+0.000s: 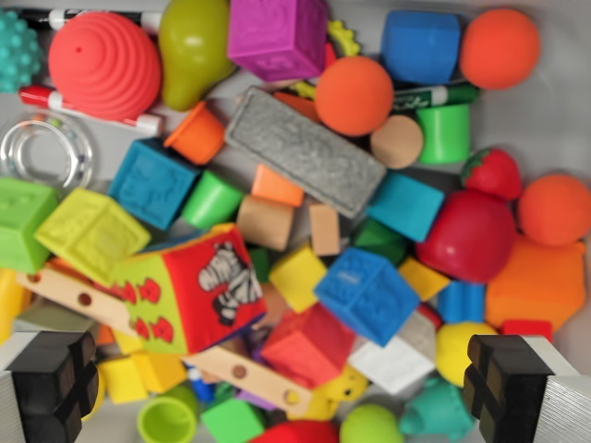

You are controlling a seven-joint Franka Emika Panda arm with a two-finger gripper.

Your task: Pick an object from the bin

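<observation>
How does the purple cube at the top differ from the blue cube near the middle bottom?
The purple cube lies at the top edge, partly cut off by the frame; the blue cube shows whole, lower down. The purple cube looks about the same size in this view as the blue cube. The purple cube sits almost square to the frame, while the blue cube is turned at an angle. Both have raised embossed patterns on their faces.

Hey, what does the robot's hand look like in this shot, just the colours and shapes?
Only the two fingers of the hand show, at the bottom corners of the wrist view. Each has a blocky matte black pad with grooves cut across it, one at the wrist view's left and one at its right, mounted on brushed silver-grey metal. No cables or markings are visible.
</observation>
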